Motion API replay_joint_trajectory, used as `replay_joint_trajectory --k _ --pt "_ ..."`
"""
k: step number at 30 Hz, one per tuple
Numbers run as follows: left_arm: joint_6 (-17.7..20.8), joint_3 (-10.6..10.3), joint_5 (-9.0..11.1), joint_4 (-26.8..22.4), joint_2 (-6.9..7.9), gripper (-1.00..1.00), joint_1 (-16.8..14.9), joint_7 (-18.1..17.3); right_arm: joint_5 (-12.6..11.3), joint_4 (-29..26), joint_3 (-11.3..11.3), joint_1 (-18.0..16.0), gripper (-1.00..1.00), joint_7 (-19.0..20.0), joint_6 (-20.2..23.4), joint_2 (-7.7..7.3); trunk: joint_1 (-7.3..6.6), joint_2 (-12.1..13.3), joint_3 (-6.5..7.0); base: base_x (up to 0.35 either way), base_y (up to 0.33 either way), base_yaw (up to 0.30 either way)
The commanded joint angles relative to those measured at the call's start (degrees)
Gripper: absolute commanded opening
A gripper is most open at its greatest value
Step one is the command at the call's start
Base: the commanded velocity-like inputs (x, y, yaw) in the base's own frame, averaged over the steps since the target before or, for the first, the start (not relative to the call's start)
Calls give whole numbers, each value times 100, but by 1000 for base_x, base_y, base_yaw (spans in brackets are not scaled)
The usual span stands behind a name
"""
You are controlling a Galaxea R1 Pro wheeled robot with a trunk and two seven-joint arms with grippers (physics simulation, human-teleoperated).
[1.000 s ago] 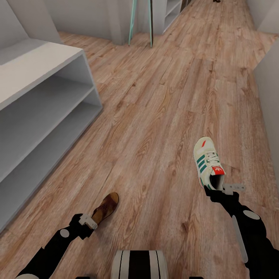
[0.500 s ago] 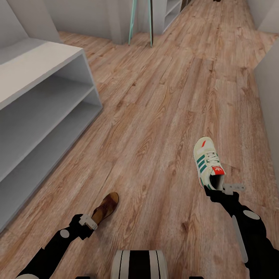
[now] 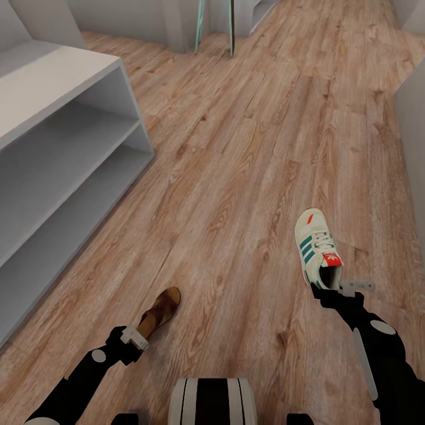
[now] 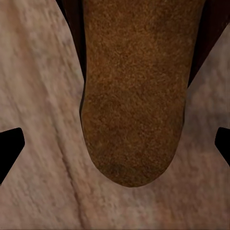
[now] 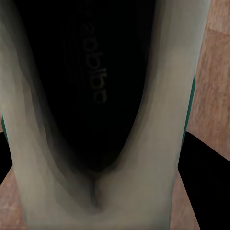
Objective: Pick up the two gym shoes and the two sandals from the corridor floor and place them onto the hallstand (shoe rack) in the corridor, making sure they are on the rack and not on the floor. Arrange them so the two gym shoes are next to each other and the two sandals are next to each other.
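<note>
My left gripper (image 3: 141, 334) is open around the heel end of a brown sandal (image 3: 160, 308), which lies on the wood-plank corridor floor (image 3: 236, 177). In the left wrist view the sandal's tan insole (image 4: 134, 96) runs between the black fingertips (image 4: 9, 148). A cream gym shoe (image 3: 314, 242) with green stripes and a red tongue tab points away from me, and my right gripper (image 3: 332, 288) is shut on its heel. The right wrist view looks into the gym shoe's dark opening (image 5: 96, 86). The hallstand (image 3: 71, 77), a pale bench unit with two low open shelves, stands at the left.
A mint-green upright (image 3: 199, 29) and a dark one (image 3: 231, 29) stand at the far end of the corridor. A grey wall or cabinet face (image 3: 413, 147) borders the right side. My base (image 3: 212, 401) shows at the bottom edge.
The camera has shifted a little, so the shelf unit and far floor sit differently in the picture. The right gripper keeps its hold; the sandal sits slightly higher in the picture.
</note>
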Motion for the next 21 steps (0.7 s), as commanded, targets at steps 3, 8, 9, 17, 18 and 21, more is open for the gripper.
replay_joint_trajectory --k 3,8,9,17,18,21 --pt "25 1 -24 -13 -3 100 0 -29 44 -8 -9 -3 -100 45 28 1 -1 -1 -7 0 0 0" --pt "22 3 -24 -18 -5 100 0 -29 43 -8 -11 -3 -100 45 28 1 -1 -1 -9 0 0 0" --pt "24 3 -24 -27 -6 100 0 -27 44 -8 -11 -3 -100 45 28 1 2 -3 -31 0 0 0" --pt "29 3 -27 -58 1 100 0 -21 42 -8 -7 -3 -100 45 28 1 17 -11 -165 0 0 0" --pt "27 3 -27 -61 1 100 -2 -21 41 -8 -8 -3 -100 45 28 1 17 -11 -165 0 0 0" --pt "23 3 -25 -69 0 100 -2 -20 45 -8 -5 -3 -100 45 28 3 17 -11 -165 0 0 0"
